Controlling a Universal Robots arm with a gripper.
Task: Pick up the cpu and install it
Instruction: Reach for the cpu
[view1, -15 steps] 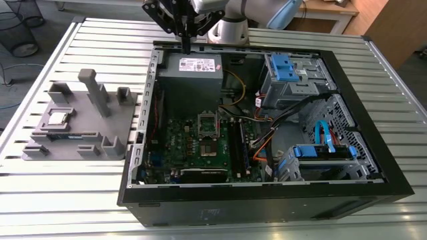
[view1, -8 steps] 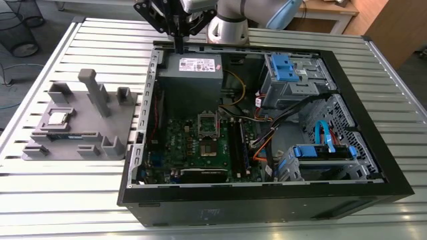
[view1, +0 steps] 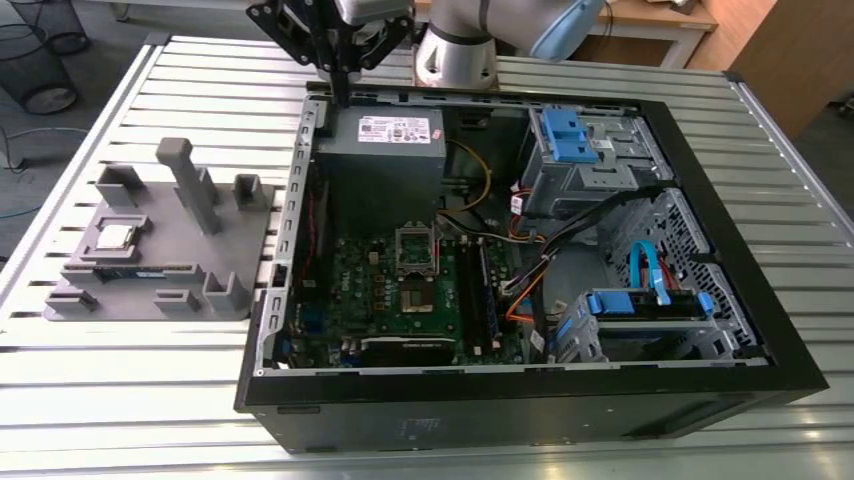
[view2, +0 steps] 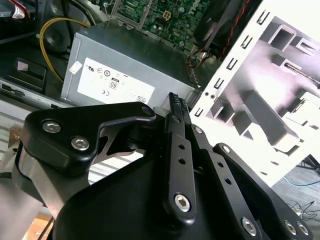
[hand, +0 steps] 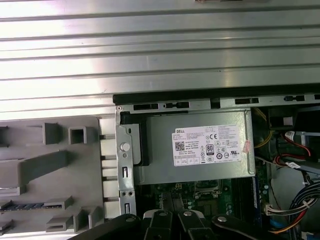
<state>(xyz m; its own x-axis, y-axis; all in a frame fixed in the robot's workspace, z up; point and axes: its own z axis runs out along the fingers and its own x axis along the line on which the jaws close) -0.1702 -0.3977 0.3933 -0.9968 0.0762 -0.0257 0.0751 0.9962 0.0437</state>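
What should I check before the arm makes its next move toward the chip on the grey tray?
1. Chip in place: ok. The chip lies flat on the grey tray, at the exterior view's left.
2. Hand free: ok. The hand is shut and carries nothing.
3. Hand above the chip: not ok. It hangs at the edge of the computer case, beside the power supply.
4. Socket empty: ok. The socket shows a dark centre and looks to have no chip in it.
5. Socket cover open: cannot tell.
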